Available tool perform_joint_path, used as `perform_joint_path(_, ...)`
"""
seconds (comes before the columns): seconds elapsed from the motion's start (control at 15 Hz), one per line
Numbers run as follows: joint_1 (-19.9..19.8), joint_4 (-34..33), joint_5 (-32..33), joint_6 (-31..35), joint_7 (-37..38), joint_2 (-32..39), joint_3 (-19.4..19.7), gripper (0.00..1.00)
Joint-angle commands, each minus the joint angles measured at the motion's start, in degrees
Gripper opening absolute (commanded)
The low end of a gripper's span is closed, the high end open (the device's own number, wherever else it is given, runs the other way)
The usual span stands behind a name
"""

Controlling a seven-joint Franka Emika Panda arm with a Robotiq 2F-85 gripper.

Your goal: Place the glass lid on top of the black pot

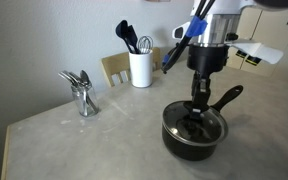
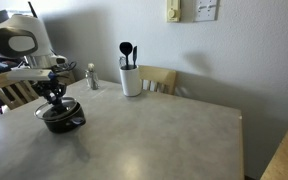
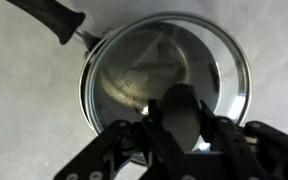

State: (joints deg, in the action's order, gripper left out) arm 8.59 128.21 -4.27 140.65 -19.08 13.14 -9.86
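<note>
The glass lid (image 3: 154,70) reads most clearly in wrist view.

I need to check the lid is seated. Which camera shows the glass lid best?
The wrist view: the glass lid fills the frame from above, rim over the black pot, knob inside the claw. Both exterior views show it small, partly hidden behind the claw.
</note>
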Motion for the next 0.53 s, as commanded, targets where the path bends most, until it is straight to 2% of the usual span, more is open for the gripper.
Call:
perform_joint_path(0.0,-0.87,2.21,0.65,5.04,-2.01,-0.79,-0.91,0.15)
perform_joint_path(0.47,-0.67,4.30,5.08,7.78,-1.12,-0.39,-0.47,0.15)
